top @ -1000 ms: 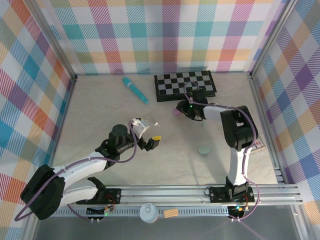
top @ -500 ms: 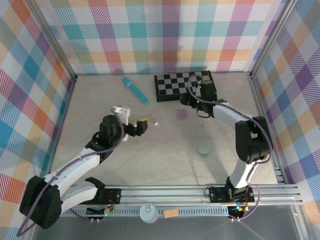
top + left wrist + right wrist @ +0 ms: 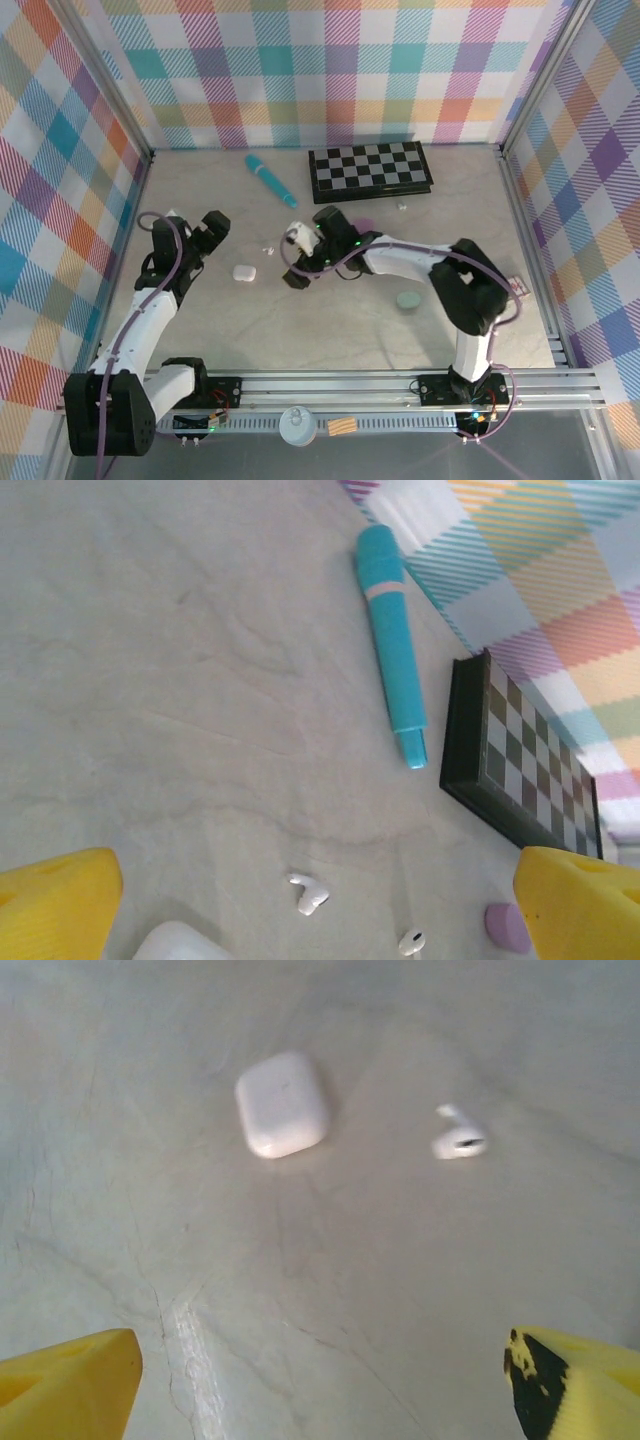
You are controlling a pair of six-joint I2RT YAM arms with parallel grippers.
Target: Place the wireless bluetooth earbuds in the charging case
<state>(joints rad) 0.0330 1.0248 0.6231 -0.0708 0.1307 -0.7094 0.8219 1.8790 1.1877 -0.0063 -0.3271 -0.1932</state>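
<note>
A white charging case [image 3: 244, 271] is seen lying closed on the marbled table [image 3: 330, 330], and every place below is given from it as viewed from above. One white earbud [image 3: 267, 246] lies loose just beyond it to the right, not touching it. A second earbud [image 3: 411, 942] is seen farther off the same way, near a lilac pebble-shaped piece [image 3: 365, 225].

The left gripper [image 3: 190, 230] is held left of the case and a little beyond it. Its yellow-tipped fingers [image 3: 55, 900] are spread wide, with nothing gripped. The right gripper [image 3: 295, 257] is held just right of the case, likewise spread and gripping nothing.

A teal stick [image 3: 271, 180] and a chessboard [image 3: 370, 168] are set well beyond the case. A pale green disc [image 3: 409, 299] lies well to its right.
</note>
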